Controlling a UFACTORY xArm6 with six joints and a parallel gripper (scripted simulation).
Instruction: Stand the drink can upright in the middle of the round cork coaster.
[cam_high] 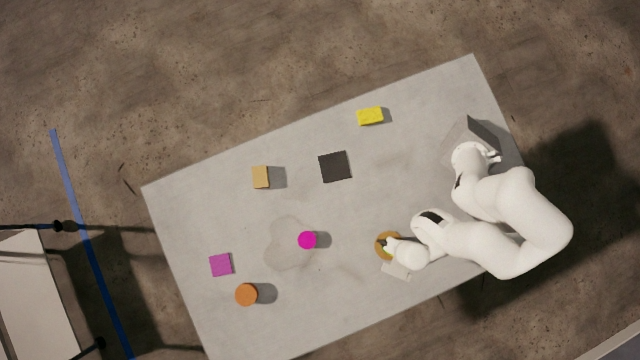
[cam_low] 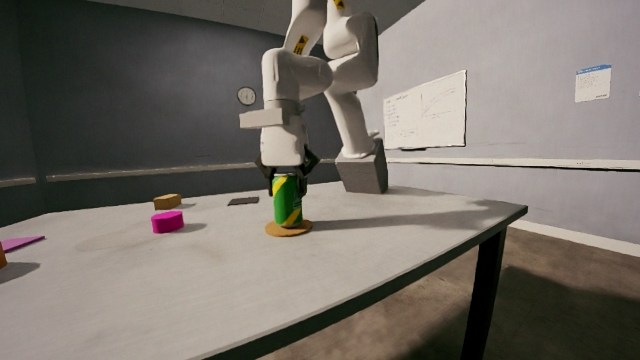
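Observation:
A green and yellow drink can [cam_low: 287, 206] stands upright on the round cork coaster [cam_low: 272, 230] [cam_high: 381, 237] near the table's right front part. My gripper [cam_low: 287, 183] comes straight down from above and is shut on the can's top part. In the overhead view the wrist [cam_high: 411, 252] covers the can and part of the coaster. A dark square coaster [cam_high: 334, 166] [cam_low: 243, 201] lies flat farther back on the table.
On the table lie a magenta disc [cam_high: 306, 240] [cam_low: 167, 221], a tan block [cam_high: 260, 176] [cam_low: 167, 201], a yellow block [cam_high: 370, 115], a purple square [cam_high: 220, 264] [cam_low: 20, 242] and an orange cylinder [cam_high: 246, 294]. The arm's base [cam_low: 362, 172] stands behind the coaster.

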